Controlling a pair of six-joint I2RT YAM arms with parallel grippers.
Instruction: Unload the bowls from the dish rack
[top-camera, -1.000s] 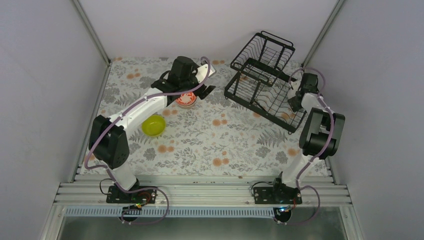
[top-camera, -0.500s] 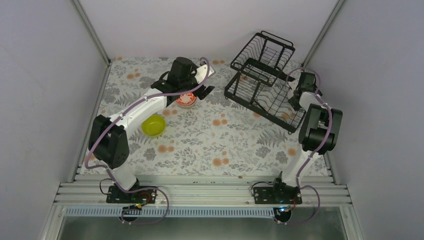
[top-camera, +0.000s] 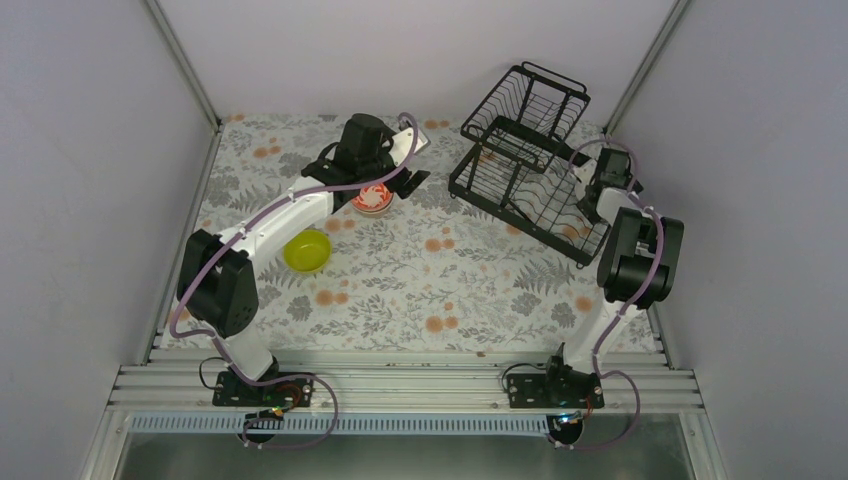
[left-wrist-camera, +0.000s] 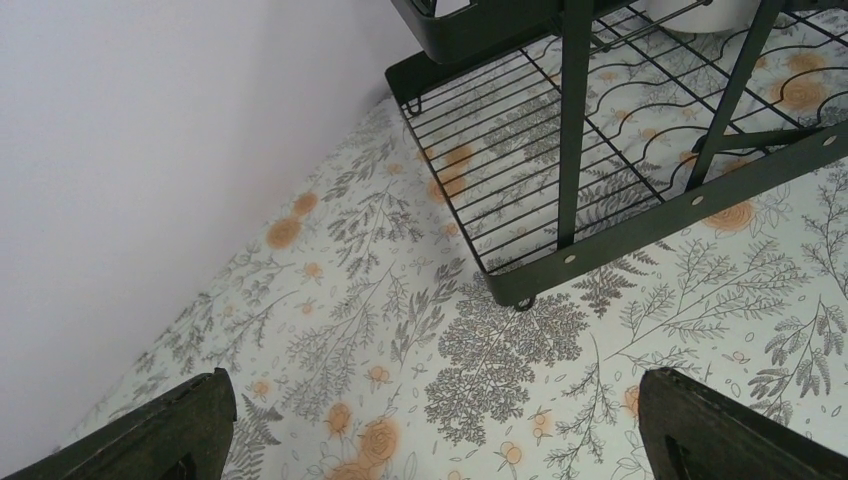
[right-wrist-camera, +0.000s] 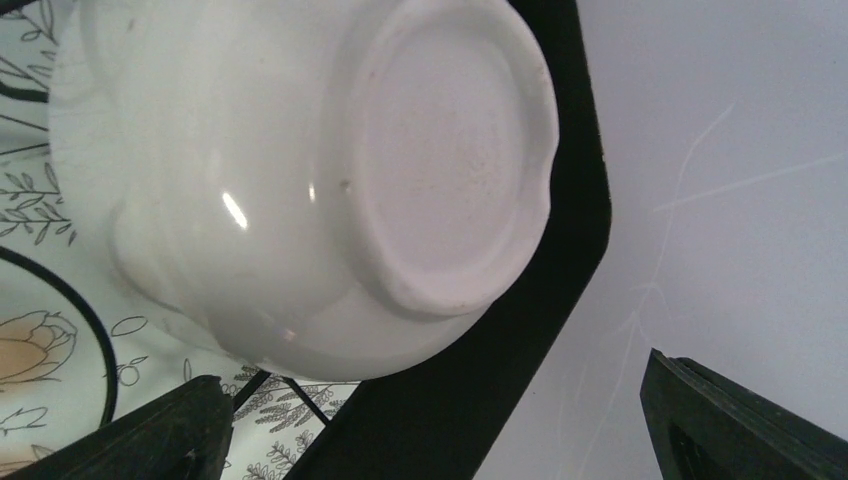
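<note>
The black wire dish rack (top-camera: 525, 150) stands at the back right. A plain white bowl (right-wrist-camera: 300, 170) stands on edge in its lower tray, its foot toward my right gripper (right-wrist-camera: 430, 430). That gripper is open and empty, just off the bowl at the rack's right end (top-camera: 587, 203). My left gripper (top-camera: 402, 187) is open and empty, high over the table beside the red-orange patterned bowl (top-camera: 372, 199). In the left wrist view the gripper (left-wrist-camera: 430, 430) faces the rack's corner (left-wrist-camera: 520, 285). The lime-yellow bowl (top-camera: 307, 250) sits on the table. The mint-green and tan bowls are out of view.
The floral tablecloth (top-camera: 450, 270) covers the table. Grey walls close in on three sides, and the right wall (right-wrist-camera: 720, 150) is close behind the rack's end. The rack's upper tier (top-camera: 535, 100) looks empty.
My right gripper has shifted a little farther along the rack's right end toward the white bowl. The left arm and the bowls on the table have not moved.
</note>
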